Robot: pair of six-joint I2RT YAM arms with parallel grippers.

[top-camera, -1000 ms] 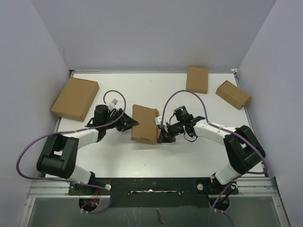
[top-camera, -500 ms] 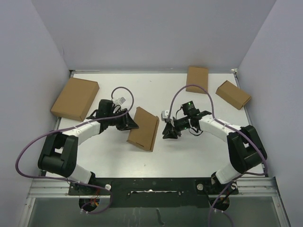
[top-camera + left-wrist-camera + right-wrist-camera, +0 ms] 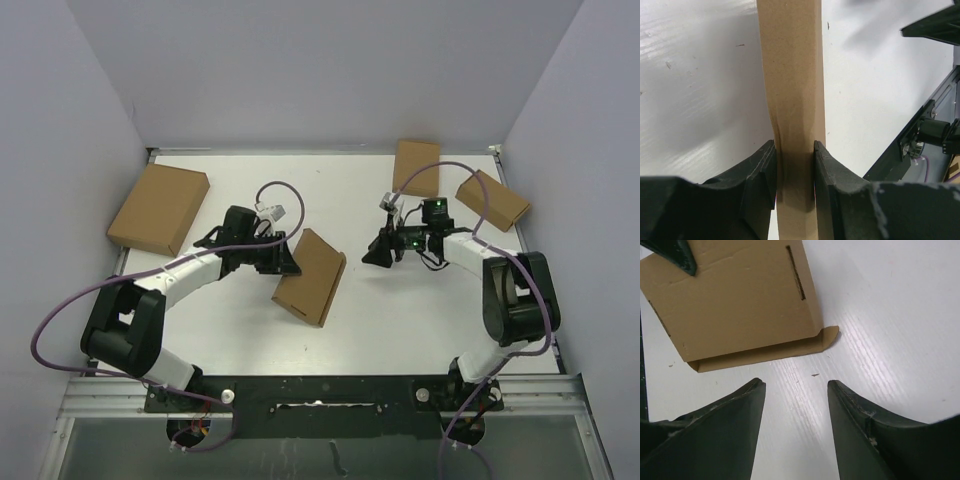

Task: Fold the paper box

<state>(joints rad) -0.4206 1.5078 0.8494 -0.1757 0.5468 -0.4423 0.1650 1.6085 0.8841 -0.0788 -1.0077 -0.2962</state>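
The paper box [image 3: 312,277] is a brown cardboard mailer with its edge flap sticking out, lying slanted at the table's middle. My left gripper [image 3: 288,262] is shut on its left edge; in the left wrist view the box's narrow side [image 3: 792,75] runs up between the two black pads, pinched and slightly creased. My right gripper [image 3: 374,257] hangs to the box's right, open and clear of it. Its wrist view shows the box's top face with a thin slit [image 3: 740,295] beyond the parted fingertips [image 3: 796,385], bare table between them.
A larger brown box [image 3: 158,208] lies at the back left. Two smaller brown boxes [image 3: 416,166] [image 3: 491,199] lie at the back right, close behind the right arm. The black mounting rail [image 3: 320,392] runs along the near edge.
The right gripper let go of the box's right side, opened and drew back to the right. The left gripper, still shut on the box, shifted it right and turned it slanted.
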